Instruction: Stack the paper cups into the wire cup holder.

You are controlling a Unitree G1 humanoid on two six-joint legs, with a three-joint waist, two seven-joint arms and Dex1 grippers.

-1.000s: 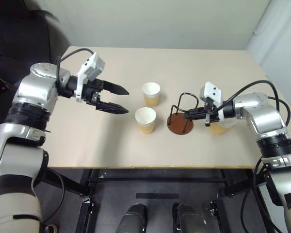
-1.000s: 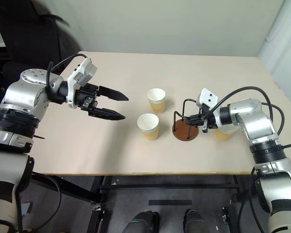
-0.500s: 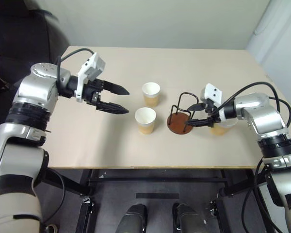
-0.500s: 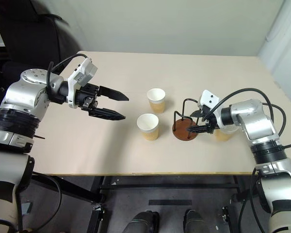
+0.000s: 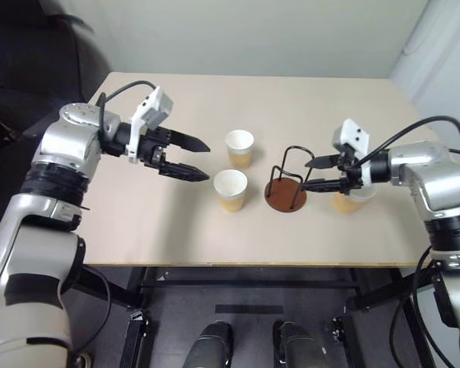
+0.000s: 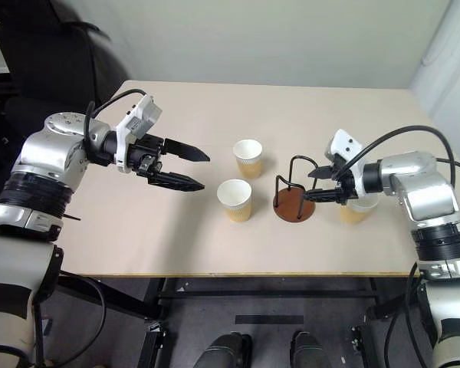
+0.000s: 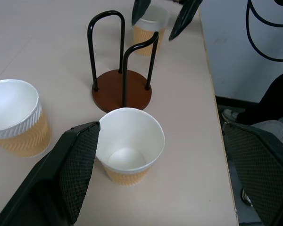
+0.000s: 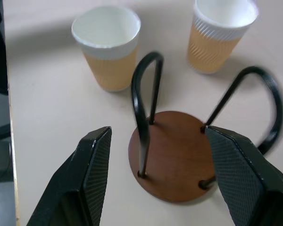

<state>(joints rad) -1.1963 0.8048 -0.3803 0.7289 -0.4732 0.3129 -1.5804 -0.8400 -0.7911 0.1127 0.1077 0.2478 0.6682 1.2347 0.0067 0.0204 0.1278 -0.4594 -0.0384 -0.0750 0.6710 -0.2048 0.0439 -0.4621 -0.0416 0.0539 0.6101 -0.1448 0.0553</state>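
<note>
3 tan tapered paper cups (image 5: pixel 231 189) (image 5: pixel 239 148) (image 5: pixel 349 201) surround 1 empty black wire cup holder (image 5: pixel 286 186) on a beige table (image 5: pixel 138 215); 2 grippers (image 5: pixel 196 159) (image 5: pixel 311 174) gape, released.

Wire cup holder (image 5: pixel 285 184) mid-table (image 5: pixel 138 222) — two paper cups (image 5: pixel 231 189) just left, one behind the other; a third cup (image 5: pixel 348 201) right.

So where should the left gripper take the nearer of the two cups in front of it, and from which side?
Probably around its ribbed tan wall, just under the rim. The nearer cup stands upright and apart from its neighbour, and the open left gripper already faces it, so coming in level from the robot's left looks easiest.
</note>
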